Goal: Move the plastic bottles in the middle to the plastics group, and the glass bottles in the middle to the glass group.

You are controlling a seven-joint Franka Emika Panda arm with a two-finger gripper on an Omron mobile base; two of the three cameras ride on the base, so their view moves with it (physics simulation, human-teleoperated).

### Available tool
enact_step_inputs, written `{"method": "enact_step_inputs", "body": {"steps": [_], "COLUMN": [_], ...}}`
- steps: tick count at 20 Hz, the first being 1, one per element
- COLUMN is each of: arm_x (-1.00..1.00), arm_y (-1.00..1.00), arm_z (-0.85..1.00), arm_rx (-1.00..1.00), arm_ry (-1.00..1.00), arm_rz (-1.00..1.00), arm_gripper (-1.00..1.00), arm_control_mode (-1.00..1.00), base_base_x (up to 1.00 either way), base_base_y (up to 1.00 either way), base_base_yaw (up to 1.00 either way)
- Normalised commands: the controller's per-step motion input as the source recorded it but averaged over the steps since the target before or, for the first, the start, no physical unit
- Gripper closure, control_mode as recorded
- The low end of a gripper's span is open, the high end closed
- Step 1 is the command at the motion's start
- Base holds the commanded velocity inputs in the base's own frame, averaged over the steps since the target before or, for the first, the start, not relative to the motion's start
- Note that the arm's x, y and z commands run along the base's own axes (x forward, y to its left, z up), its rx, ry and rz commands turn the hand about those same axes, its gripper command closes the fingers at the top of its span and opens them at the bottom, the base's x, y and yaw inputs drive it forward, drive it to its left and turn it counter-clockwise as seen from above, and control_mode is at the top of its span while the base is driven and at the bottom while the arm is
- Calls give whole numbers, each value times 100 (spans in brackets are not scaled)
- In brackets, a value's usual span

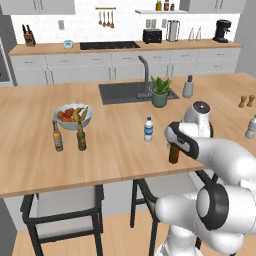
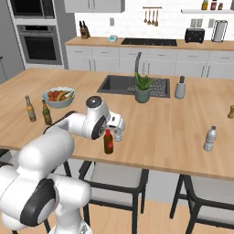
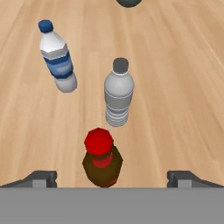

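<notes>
Three bottles stand upright in the middle of the wooden island counter (image 1: 125, 150), and the red-capped glass bottle (image 3: 102, 159) serves as the marker for all else. The gripper (image 3: 112, 178) hangs directly above it with its jaws spread wide and gripping nothing, one dark tip on each side of the red cap. Just beyond the red-capped glass bottle stands the plain grey plastic bottle (image 3: 118, 92), apart from it. Farther on and to the left is the blue-labelled plastic bottle (image 1: 148, 129). Well to the left of the red-capped glass bottle, the amber bottle (image 1: 57, 137) and the green bottle (image 1: 81, 137) stand side by side in front of a fruit bowl (image 1: 73, 116). Well to its right, near the counter's end, stands a lone silvery plastic bottle (image 2: 210, 139). Beyond them all sits a potted plant (image 2: 142, 87) by the sink (image 1: 125, 92).
</notes>
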Motion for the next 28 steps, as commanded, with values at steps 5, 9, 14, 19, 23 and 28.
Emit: {"method": "enact_step_inputs", "body": {"steps": [5,9,14,19,23,28], "arm_x": [20,0,0,1,14,10], "arm_y": [1,0,0,0,0,0], "arm_z": [-12,-22,-14,-20,-10,-8], "arm_rx": [0,0,0,0,0,0], "arm_ry": [1,0,0,0,0,0], "arm_rz": [0,0,0,0,0,0], "arm_gripper": [-100,-100,-100,-100,-100,-100], "arm_control_mode": [-100,-100,-100,-100,-100,-100], "base_base_x": [0,0,0,0,0,0], "base_base_y": [0,0,0,0,0,0], "base_base_yaw": [0,0,0,0,0,0]}}
